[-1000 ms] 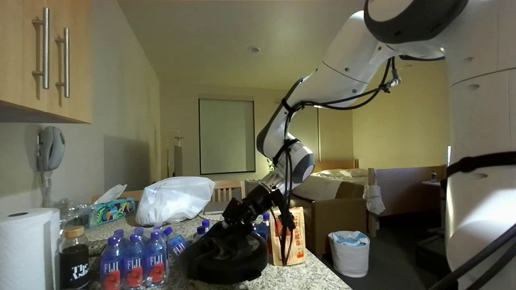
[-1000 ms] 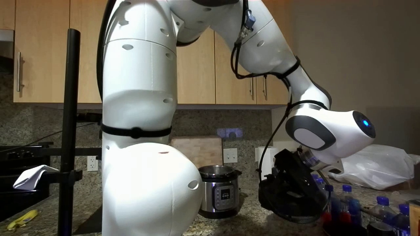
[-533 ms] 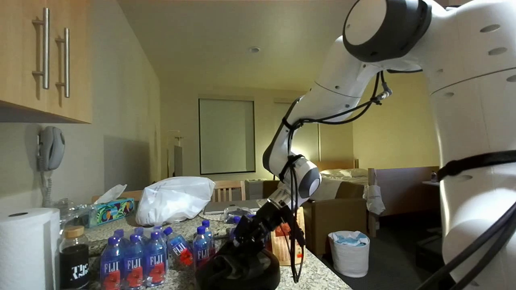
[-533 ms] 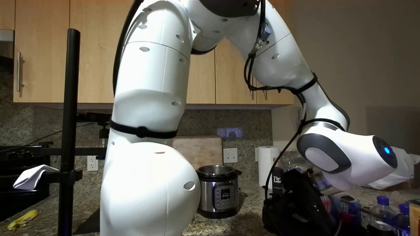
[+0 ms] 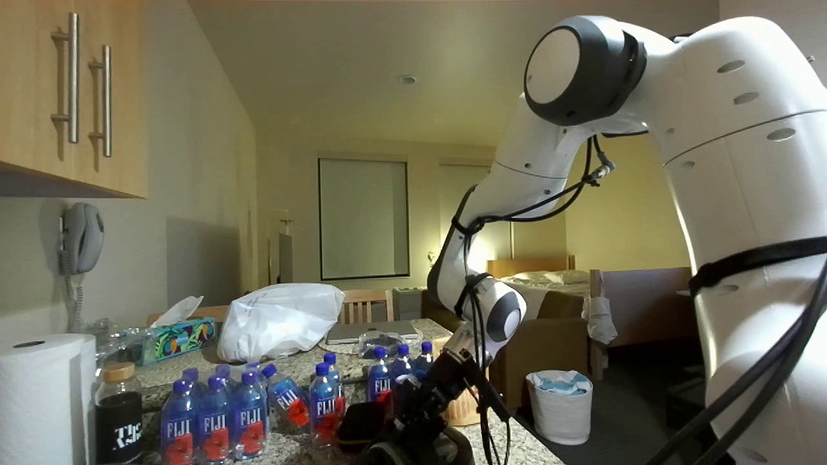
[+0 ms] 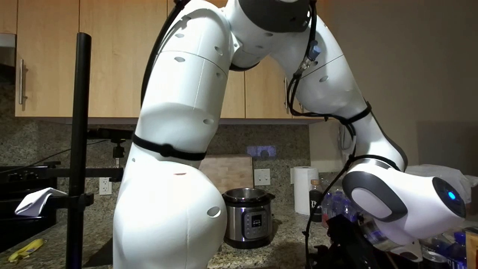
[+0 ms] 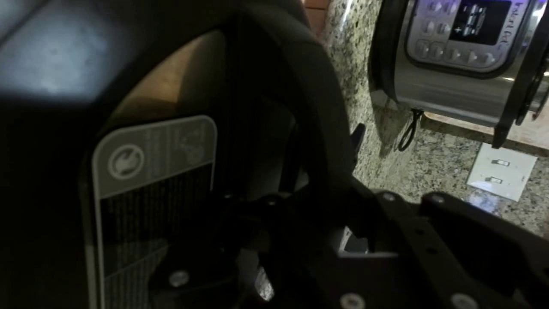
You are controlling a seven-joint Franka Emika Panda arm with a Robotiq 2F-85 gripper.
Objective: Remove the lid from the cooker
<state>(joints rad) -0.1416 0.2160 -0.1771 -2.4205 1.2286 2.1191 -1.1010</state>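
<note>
The silver cooker [image 6: 248, 224] with a black base stands on the counter with its top open, its metal inner pot rim showing. It also shows in the wrist view [image 7: 459, 86]. My gripper [image 5: 413, 420] is shut on the handle of the broad black lid [image 5: 461, 448]. The lid is off the cooker and tilted, low over the counter near the bottles. In the wrist view the lid with its grey label [image 7: 158, 159] fills the left, and my fingers [image 7: 317, 210] close round its handle; the fingertips are very dark. The lid is partly cut off at the lower edge in both exterior views.
Several blue-capped bottles [image 5: 215, 416] stand left of the lid, more [image 5: 323, 400] behind it. A dark object [image 5: 362, 423] is beside the lid. A paper bag [image 5: 462, 408], paper towel roll [image 6: 305, 188], dark jar [image 6: 316, 200] and white plastic bag [image 5: 281, 320] are also on the counter.
The arm has swung away from the cooker and come down, carrying the lid lower toward the counter. Bottles behind the lid now show more. The gripper has stayed shut on the lid.
</note>
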